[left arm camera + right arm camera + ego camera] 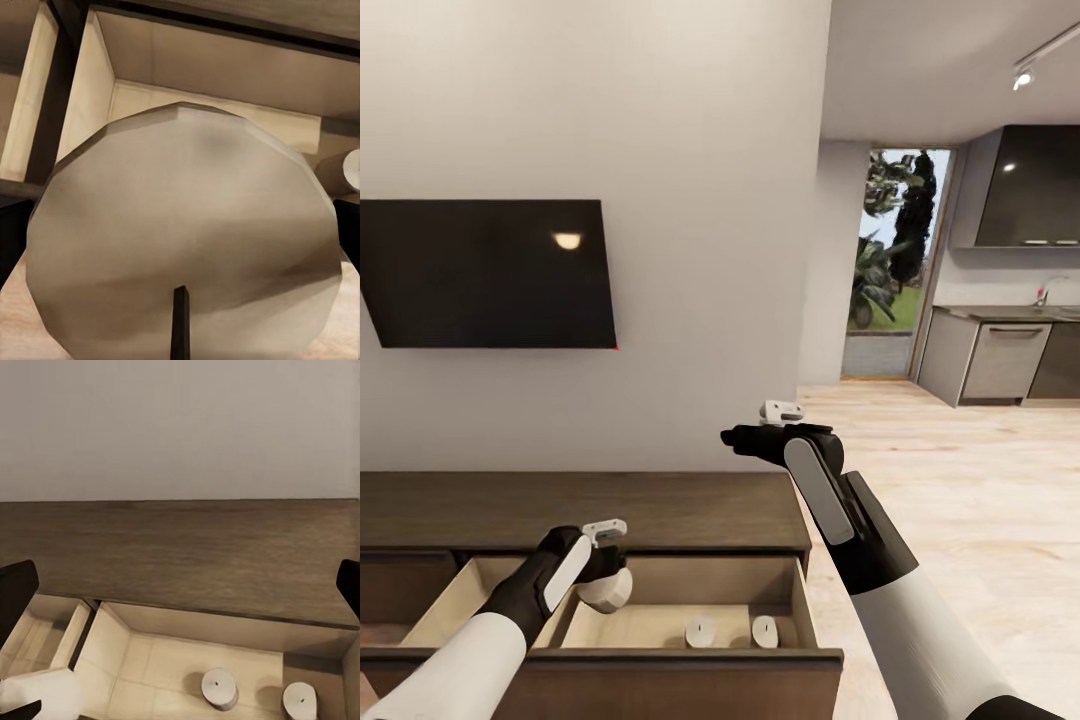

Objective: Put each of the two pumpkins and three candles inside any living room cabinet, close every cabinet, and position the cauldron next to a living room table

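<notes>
Filling the left wrist view, a pale tan-beige short cylindrical candle (184, 240) with a thin dark wick sits clamped in the left claw (606, 578), whose dark fingers (11, 232) press its sides. From the head view, that candle (609, 590) hangs over the open right-hand drawer of the long low dark-brown wood cabinet (580, 510), near the drawer's left wall. Two more tan-beige candles lie on the light tan drawer floor toward its right end: one (700, 632) and another (764, 630) just beside it, apart from each other. That makes three candles counted, two resting and one gripped. A second drawer to the left also stands open. The right claw (745, 437) hovers above the cabinet's right end, holding nothing; its dark fingers (16, 592) stand wide apart in the right wrist view. One black flat wall-mounted television (485, 273) hangs on the wall above the cabinet. No brand, label or writing can be read anywhere.
</notes>
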Controlling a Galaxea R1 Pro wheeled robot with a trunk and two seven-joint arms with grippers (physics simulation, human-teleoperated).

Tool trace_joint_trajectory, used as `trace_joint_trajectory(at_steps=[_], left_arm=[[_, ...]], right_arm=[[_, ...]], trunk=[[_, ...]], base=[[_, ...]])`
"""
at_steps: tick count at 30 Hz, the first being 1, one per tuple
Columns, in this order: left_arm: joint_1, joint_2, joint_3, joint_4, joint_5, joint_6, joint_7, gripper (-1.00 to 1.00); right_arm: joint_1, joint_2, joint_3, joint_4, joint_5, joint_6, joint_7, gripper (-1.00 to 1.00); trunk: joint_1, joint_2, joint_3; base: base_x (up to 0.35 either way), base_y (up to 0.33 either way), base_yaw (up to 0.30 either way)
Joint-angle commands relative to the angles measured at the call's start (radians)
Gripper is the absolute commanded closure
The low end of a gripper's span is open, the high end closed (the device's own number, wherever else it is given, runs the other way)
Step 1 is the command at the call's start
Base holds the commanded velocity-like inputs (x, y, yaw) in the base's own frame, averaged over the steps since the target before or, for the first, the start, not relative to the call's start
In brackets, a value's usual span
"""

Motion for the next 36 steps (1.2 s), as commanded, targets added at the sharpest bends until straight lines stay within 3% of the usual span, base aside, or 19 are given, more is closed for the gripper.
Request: trace_joint_trajectory(at_steps=[1,8,24,36], left_arm=[[-0.001,0.001,-0.011,-0.002,0.010,-0.002,0.009,1.00],[-0.001,0.001,-0.048,0.034,0.010,-0.087,0.009,1.00],[-0.001,0.001,-0.051,0.042,0.012,-0.096,0.008,1.00],[-0.001,0.000,-0.056,0.040,0.013,-0.095,0.007,1.00]], right_arm=[[-0.001,0.000,0.001,0.000,-0.010,0.002,-0.010,-1.00],[0.001,0.000,0.001,0.000,-0.010,0.001,-0.009,-1.00],[0.002,0.000,0.003,0.002,-0.010,0.000,-0.011,-1.00],[0.002,0.001,0.004,0.001,-0.010,0.001,-0.011,-1.00]], trunk=[[0.004,-0.008,-0.004],[0.031,-0.057,-0.026],[0.092,-0.169,-0.076],[0.092,-0.169,-0.076]], base=[[0.000,0.000,0.000],[0.000,0.000,0.000],[0.000,0.000,0.000],[0.041,0.000,0.000]])
